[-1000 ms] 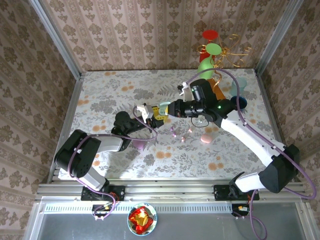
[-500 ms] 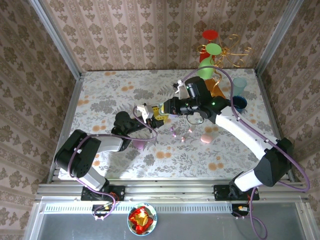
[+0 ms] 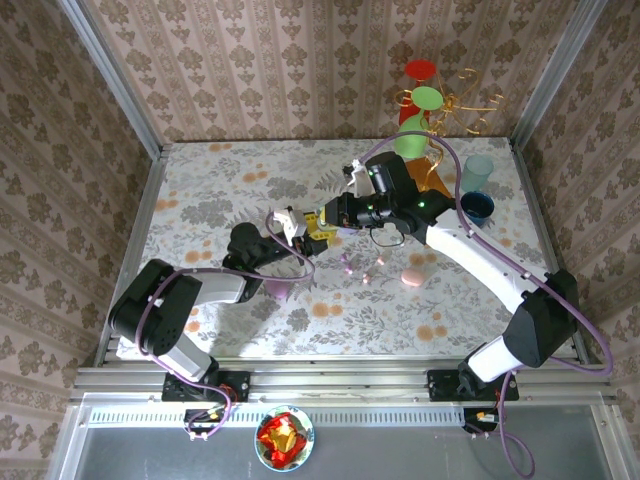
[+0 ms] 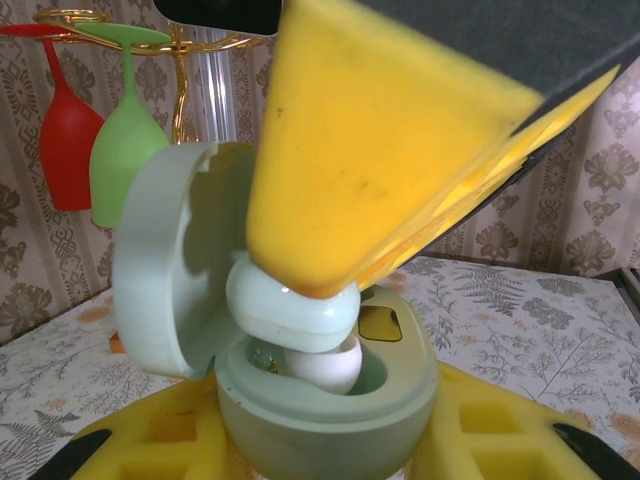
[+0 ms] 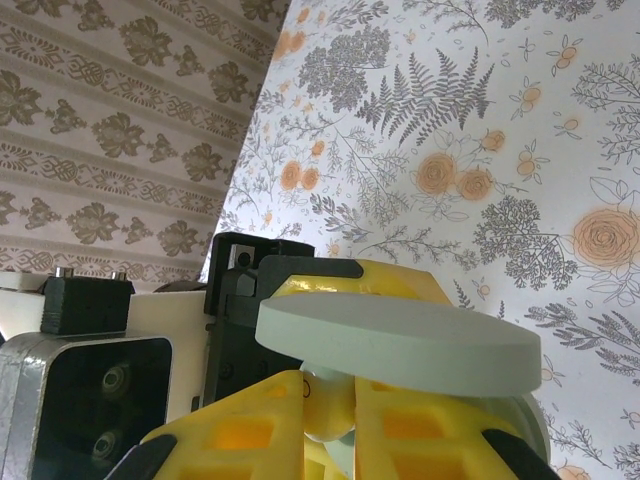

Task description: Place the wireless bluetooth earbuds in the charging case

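Note:
My left gripper is shut on the mint charging case, holding it upright above the table with its lid swung open to the left. My right gripper reaches in from the right, shut on a mint earbud. The bud's white tip sits in the case's well. In the right wrist view the bud is pinched between the yellow fingers, under the lid's flat edge. Four more tiny earbuds lie loose on the flowered table.
A round pink case lies right of the loose buds, and a lilac case sits by my left arm. At the back right stand a gold rack with red and green glasses, a clear cup and a blue cup.
My right wrist has swung a little left and farther back while its fingertips stay at the case. The left arm and the case have held still.

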You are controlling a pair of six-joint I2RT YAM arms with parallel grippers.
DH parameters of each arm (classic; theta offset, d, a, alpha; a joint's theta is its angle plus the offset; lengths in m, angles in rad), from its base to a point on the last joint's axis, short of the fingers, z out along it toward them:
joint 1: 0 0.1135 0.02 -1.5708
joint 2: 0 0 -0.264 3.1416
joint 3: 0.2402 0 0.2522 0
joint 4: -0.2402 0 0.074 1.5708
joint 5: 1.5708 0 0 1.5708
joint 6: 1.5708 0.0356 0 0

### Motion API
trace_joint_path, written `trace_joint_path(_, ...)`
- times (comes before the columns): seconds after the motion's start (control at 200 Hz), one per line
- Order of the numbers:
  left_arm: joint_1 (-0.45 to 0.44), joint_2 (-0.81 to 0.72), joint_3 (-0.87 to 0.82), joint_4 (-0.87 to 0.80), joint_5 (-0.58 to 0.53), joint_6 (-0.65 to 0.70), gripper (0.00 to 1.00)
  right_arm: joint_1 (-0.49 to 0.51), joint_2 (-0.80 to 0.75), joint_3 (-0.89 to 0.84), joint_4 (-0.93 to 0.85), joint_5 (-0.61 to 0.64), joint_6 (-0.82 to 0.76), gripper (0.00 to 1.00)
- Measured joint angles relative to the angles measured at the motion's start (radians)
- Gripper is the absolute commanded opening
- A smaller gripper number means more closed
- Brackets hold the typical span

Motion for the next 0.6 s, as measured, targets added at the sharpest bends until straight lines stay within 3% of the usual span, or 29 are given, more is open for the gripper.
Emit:
trace_joint_path(0.36, -0.001, 0.0, 0.0, -0.008, -0.025, 0.004, 0.3, 0.0, 0.006, 0.0, -0.017, 0.0, -0.013, 0.28)
trace_joint_path(0.6, -0.001, 0.0, -0.007, -0.007, -0.026, 0.007, 0.3, -0.005, -0.002, 0.005, -0.023, 0.008, -0.033, 0.45)
